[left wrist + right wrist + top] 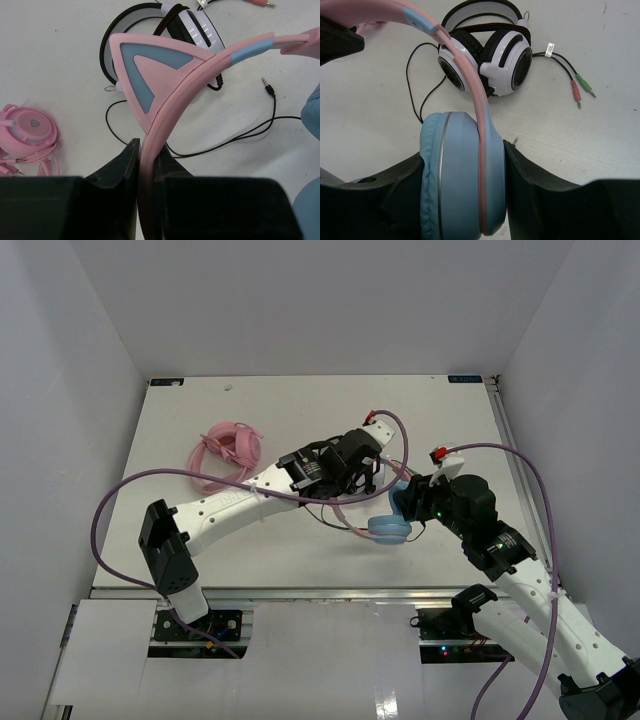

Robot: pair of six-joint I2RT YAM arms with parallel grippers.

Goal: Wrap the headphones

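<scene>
The headphones [388, 526] with light blue ear cups and a pink headband are held above the table's middle by both arms. My left gripper [146, 150] is shut on the pink headband [165, 120], just below a pink and blue cat ear [145, 65]. My right gripper [465, 165] is shut on one blue ear cup [460, 170], one finger on each side. The thin dark cable [235, 135] trails loose on the table and ends in a plug [269, 90]. The other ear cup [312, 110] shows at the left wrist view's right edge.
White-and-black headphones [490, 55] lie on the table just beyond, with green and pink plugs [580, 87] on their cable. All-pink headphones [228, 452] lie at the left of the table. White walls close in the table on three sides.
</scene>
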